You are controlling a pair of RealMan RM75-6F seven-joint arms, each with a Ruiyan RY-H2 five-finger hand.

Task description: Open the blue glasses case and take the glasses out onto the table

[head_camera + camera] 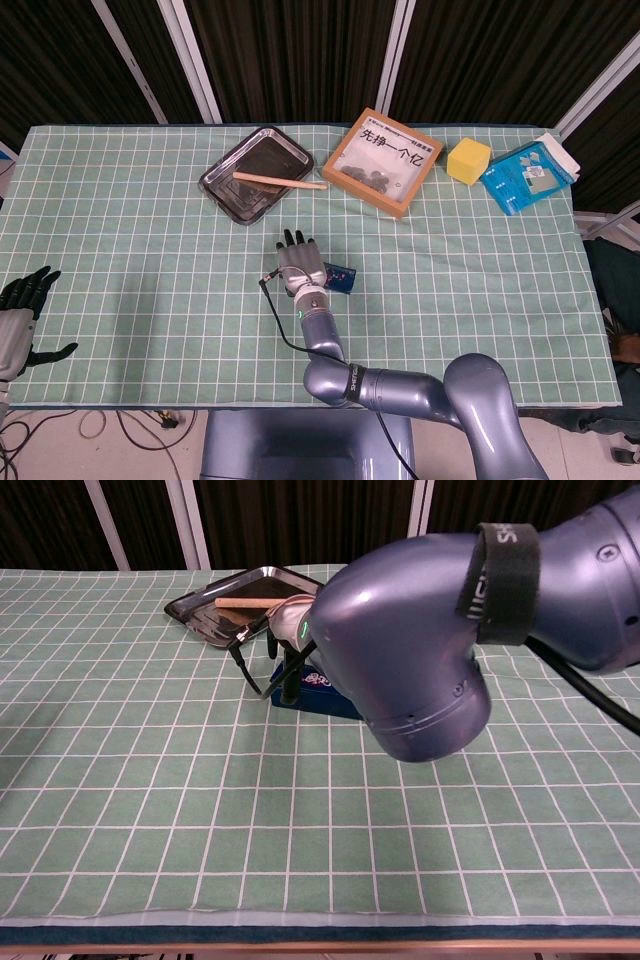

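The blue glasses case (341,277) lies closed on the green checked cloth near the table's middle. Only its right end shows past my right hand (300,262). That hand lies flat over the case's left part, fingers stretched out toward the far side, holding nothing. In the chest view my right arm fills the middle. Below it the case (322,701) shows as a low blue strip, with dark fingers (291,679) at its left end. My left hand (20,312) hovers over the table's near left part, fingers apart and empty.
A metal tray (226,184) holding a wooden stick (280,181) sits behind the case on the left. A wooden framed box (382,160), a yellow block (468,160) and a blue packet (525,175) line the far right.
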